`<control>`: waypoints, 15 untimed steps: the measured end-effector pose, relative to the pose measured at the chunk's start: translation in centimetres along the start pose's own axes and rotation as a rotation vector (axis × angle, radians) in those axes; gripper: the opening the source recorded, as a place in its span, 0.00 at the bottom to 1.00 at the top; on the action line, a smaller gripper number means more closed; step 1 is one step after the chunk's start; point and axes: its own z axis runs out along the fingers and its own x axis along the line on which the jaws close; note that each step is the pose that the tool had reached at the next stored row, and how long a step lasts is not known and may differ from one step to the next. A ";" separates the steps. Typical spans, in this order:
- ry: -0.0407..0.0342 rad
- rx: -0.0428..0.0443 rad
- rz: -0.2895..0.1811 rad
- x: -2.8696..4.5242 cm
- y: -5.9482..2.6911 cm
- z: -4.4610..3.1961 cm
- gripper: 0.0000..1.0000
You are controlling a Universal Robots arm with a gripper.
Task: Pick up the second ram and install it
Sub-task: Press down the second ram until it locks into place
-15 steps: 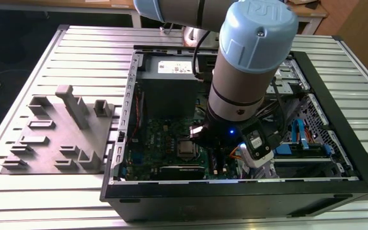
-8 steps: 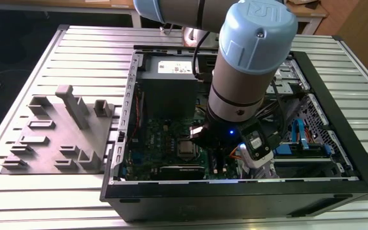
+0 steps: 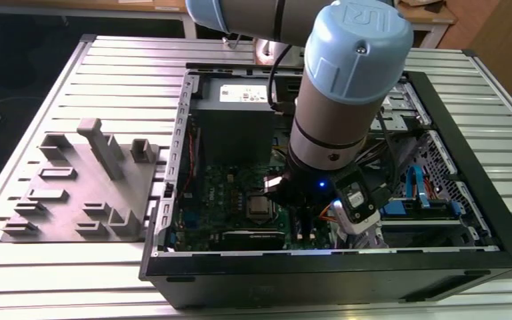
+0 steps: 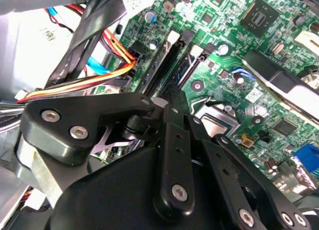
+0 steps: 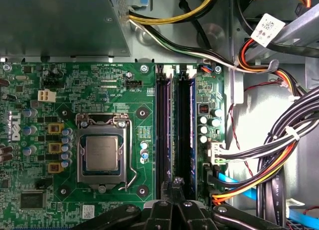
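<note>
Below fingers: second ram, slotted.

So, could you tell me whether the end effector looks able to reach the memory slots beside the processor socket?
Probably yes. In the first wrist view the end effector sits right at the memory slots, and the cable bundle lies beside them, not across.

The black gripper reaches down to the dark memory slots on the green motherboard, beside orange and yellow cables.
</note>
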 end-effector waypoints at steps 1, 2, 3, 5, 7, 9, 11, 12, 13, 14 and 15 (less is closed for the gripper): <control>0.0000 0.0000 0.000 0.00 0.00 -0.01 0.07; -0.0003 -0.0010 0.000 -0.01 0.02 -0.08 0.07; -0.0008 -0.0027 0.000 -0.01 0.04 -0.23 0.07; 0.0000 -0.0004 0.000 -0.02 0.05 -0.78 0.07; -0.0001 -0.0004 0.000 -0.03 0.07 -1.33 0.07; -0.0001 -0.0001 0.000 -0.05 0.10 -1.93 0.07; -0.0002 0.0003 0.000 -0.06 0.11 -2.30 0.07; -0.0003 0.0004 0.000 -0.06 0.12 -2.33 0.07; -0.0003 0.0002 0.000 -0.06 0.12 -2.32 0.07; -0.0004 0.0002 0.000 -0.06 0.12 -2.32 0.07; -0.0003 0.0003 0.000 -0.06 0.12 -2.33 0.07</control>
